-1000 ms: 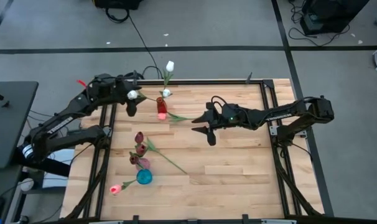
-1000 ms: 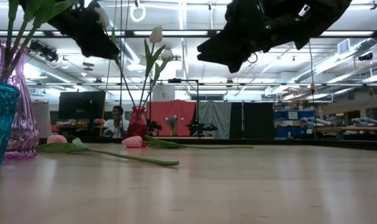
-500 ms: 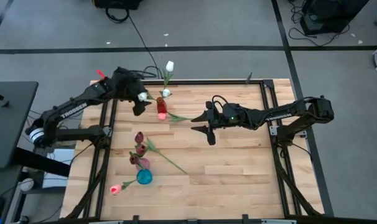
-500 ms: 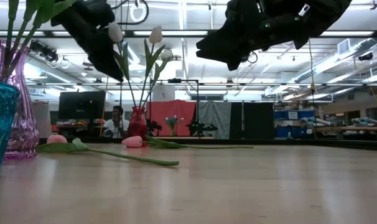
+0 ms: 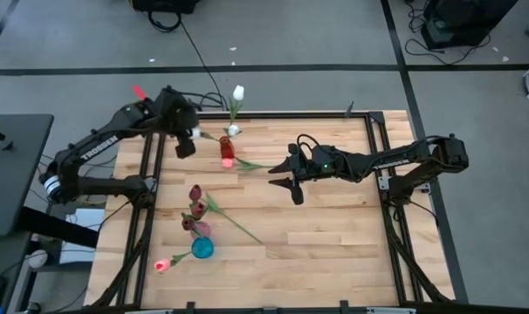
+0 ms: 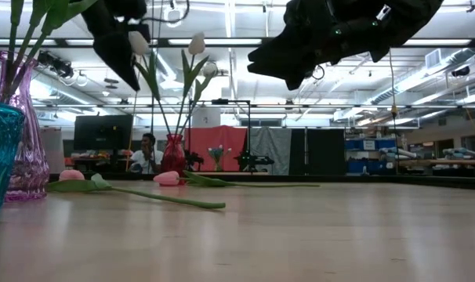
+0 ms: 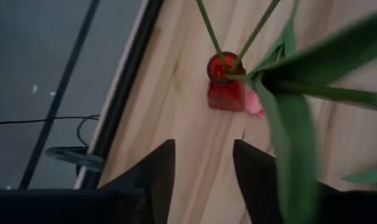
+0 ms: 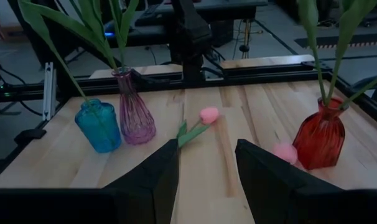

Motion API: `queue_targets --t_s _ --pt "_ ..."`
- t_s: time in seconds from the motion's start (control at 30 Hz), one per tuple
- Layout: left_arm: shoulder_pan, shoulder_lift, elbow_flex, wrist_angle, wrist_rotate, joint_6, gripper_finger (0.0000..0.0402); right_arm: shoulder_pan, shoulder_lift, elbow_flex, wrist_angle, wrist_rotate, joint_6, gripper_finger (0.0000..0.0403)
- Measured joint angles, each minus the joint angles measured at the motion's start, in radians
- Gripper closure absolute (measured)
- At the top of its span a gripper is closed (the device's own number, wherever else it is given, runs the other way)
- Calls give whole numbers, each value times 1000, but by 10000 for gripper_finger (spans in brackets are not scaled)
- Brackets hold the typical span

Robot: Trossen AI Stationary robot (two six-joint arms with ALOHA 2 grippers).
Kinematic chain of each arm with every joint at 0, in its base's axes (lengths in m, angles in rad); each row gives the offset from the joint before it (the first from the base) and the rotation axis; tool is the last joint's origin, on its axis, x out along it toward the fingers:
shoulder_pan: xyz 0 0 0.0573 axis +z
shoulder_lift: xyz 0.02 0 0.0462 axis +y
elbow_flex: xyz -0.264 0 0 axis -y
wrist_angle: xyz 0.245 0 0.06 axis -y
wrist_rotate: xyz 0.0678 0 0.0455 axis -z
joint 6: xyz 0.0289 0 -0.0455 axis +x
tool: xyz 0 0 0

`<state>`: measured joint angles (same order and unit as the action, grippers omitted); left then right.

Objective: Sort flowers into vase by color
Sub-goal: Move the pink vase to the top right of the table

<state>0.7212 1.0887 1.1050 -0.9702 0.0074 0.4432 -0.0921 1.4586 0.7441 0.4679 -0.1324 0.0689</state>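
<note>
Left gripper [image 5: 185,145] beside red vase [image 5: 226,152]; right gripper [image 5: 286,177] mid-table, fingers apart.

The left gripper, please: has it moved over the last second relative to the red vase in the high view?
Yes. The left gripper swung slightly in toward the red vase and has now drawn back toward the table's left edge, leaving a clear gap.

Two dark jointed arms; left arm [image 5: 99,150] has white lettering and a red tip, right arm [image 5: 395,159] shows a small green light, black cable looped near wrist.
</note>
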Motion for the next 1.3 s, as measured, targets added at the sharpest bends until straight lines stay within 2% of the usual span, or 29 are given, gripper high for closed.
queue_targets --t_s 0.17,0.27,0.37,0.57,0.7,0.83,0.9,0.97,1.07,1.3 --pt "6 -28 79 -50 -21 28 253 0 0 0 -5 0 0 232" --pt "5 -58 119 -89 -93 63 254 0 0 0 -20 6 4 232" --pt "6 -91 169 -127 -137 65 254 -1 23 2 -71 82 18 232" --pt "5 -242 213 -76 45 -8 254 -35 183 21 -83 106 19 232" --pt "5 -331 211 -77 111 -35 254 -75 284 79 -91 100 -20 232" --pt "5 -408 211 -78 188 -94 254 -116 377 158 -141 77 -38 232" --pt "5 -435 211 -83 232 -136 254 -123 417 204 -163 18 -12 232" --pt "5 -457 211 -100 279 -148 254 -94 466 252 -165 -49 26 232" --pt "5 -488 211 -113 312 -185 254 -1 547 337 -176 -68 54 233" --pt "5 -530 210 -212 370 -235 254 171 670 542 -214 19 10 236"
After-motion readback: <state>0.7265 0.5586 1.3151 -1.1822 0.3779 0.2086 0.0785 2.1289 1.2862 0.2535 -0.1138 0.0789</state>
